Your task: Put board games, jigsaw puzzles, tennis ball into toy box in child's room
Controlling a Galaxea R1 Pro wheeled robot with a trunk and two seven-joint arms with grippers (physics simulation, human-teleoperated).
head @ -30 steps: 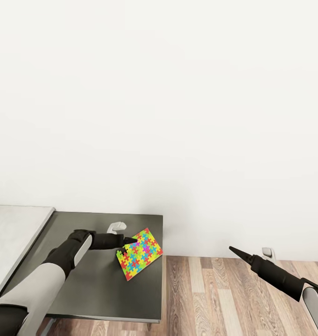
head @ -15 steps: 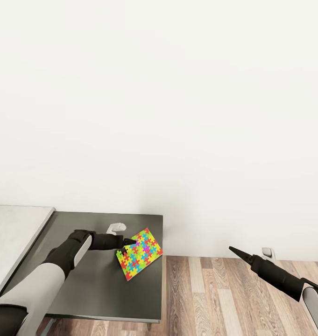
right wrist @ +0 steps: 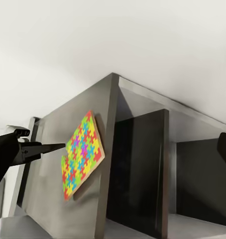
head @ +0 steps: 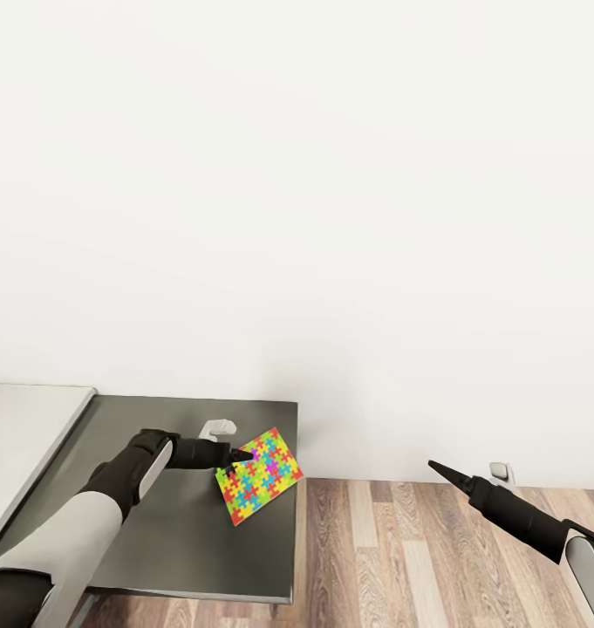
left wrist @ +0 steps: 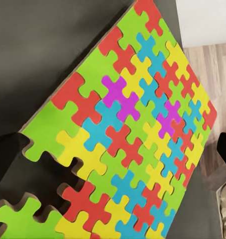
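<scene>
The left end effector (head: 236, 454) is at the upper left corner of the puzzle, which lies on the table (head: 174, 532); right end effector's (head: 437, 468) opening indeterminate.

No readable text, label, brand or number appears on anything.

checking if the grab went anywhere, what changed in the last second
Very little. The whole head view slid slightly left and down, so the camera moved. The left gripper is at the upper left corner of the jigsaw puzzle as before, and the puzzle lies in the same spot on the dark cabinet top, near its right edge. The right gripper hangs over the floor, unchanged.
</scene>
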